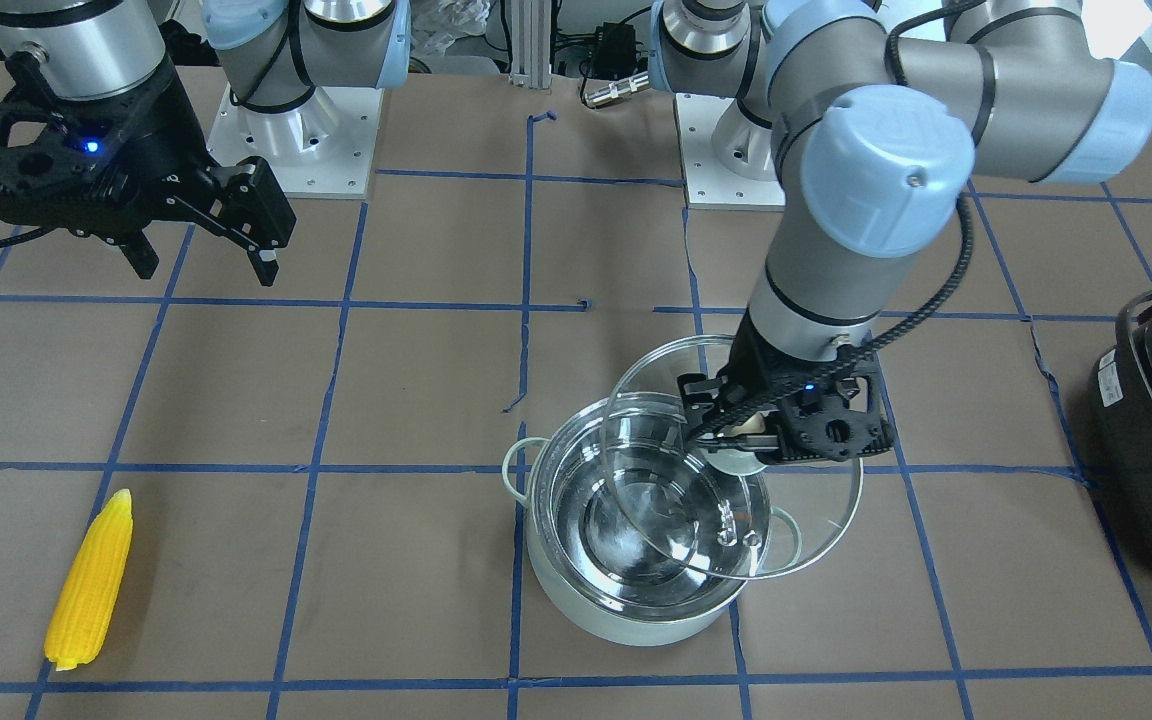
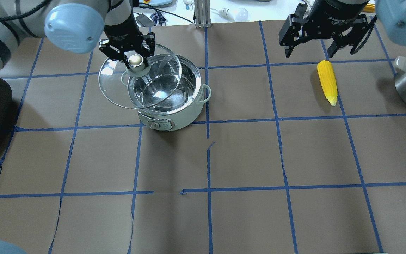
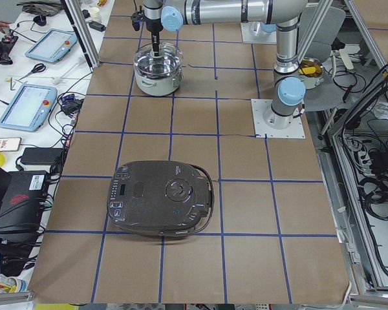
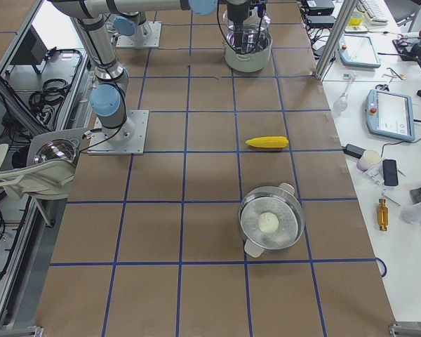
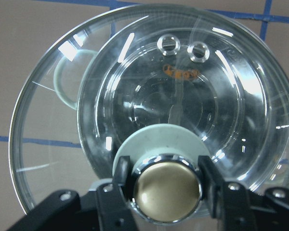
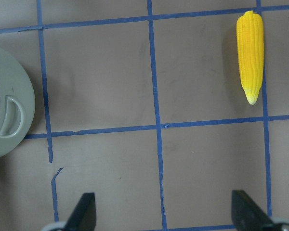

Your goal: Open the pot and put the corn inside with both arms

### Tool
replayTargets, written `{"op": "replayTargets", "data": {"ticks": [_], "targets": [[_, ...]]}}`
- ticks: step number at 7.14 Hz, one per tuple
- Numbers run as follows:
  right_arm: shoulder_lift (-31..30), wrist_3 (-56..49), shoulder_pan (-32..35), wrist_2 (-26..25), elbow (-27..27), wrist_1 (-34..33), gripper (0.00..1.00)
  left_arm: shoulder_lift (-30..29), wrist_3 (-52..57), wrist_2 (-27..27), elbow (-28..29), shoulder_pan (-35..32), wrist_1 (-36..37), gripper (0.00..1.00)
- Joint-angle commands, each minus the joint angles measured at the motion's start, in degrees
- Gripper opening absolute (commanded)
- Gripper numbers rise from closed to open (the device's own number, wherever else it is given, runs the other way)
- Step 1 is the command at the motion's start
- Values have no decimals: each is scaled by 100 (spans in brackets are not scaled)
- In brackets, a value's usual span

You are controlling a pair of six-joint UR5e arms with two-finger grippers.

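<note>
My left gripper (image 2: 136,60) is clamped on the metal knob (image 5: 167,188) of the glass lid (image 2: 113,88), which hangs shifted to one side, part over the mouth of the pot (image 2: 185,114) and part over bare table. Glass is stiff but breakable, I judge, and heavy enough to swing from one small round knob, so a firm, level hold there is the only sensible grip. My right gripper (image 1: 204,262) is spread wide and holds nothing. It hovers near the corn (image 2: 327,82), which lies flat on the table, well apart from the pot. The cob looks light, rigid and ridged (likely to roll) – best pinched across its thick middle. The table (image 2: 245,155) is brown paper gridded with blue tape; a black appliance (image 3: 161,197) and a second steel pot (image 4: 270,223) sit towards its two ends.
</note>
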Motion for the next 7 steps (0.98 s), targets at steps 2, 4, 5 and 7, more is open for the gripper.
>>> {"op": "replayTargets", "data": {"ticks": [2, 4, 5, 7], "targets": [[0, 0, -9, 1, -5, 15, 100, 226, 1397, 27, -217, 919, -219, 21], [0, 0, 0, -17, -5, 23, 100, 175, 2680, -51, -629, 1989, -115, 15], [0, -9, 0, -26, -5, 23, 100, 26, 3234, -60, -823, 2273, 330, 12], [0, -9, 0, -26, -5, 23, 100, -307, 3425, -69, -1306, 2328, 1629, 12]]}}
